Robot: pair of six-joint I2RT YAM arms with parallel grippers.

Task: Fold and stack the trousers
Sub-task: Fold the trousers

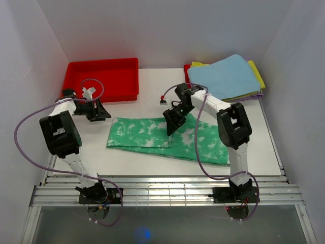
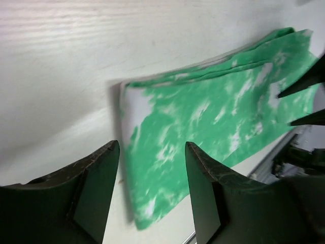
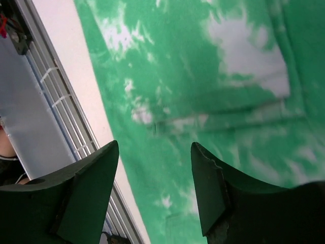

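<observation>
The trousers (image 1: pixel 152 134), green with white blotches, lie folded into a long flat band across the middle of the table. My left gripper (image 1: pixel 101 111) hovers just off their upper left corner. In the left wrist view it (image 2: pixel 152 152) stands open and empty, with the trousers' left end (image 2: pixel 203 127) showing beyond the fingers. My right gripper (image 1: pixel 172 122) hangs over the band's middle, near its far edge. Seen from the right wrist, this gripper (image 3: pixel 155 150) is open too, with the green fabric (image 3: pixel 203 76) below and nothing pinched.
A red tray (image 1: pixel 101 76) sits at the back left. A light blue cloth (image 1: pixel 228 76) lies on a yellow cloth (image 1: pixel 258 73) at the back right. A small red-and-white plug (image 1: pixel 163 100) is part of my right gripper's wrist camera and cable. A metal rail (image 1: pixel 167 190) lines the table's near edge.
</observation>
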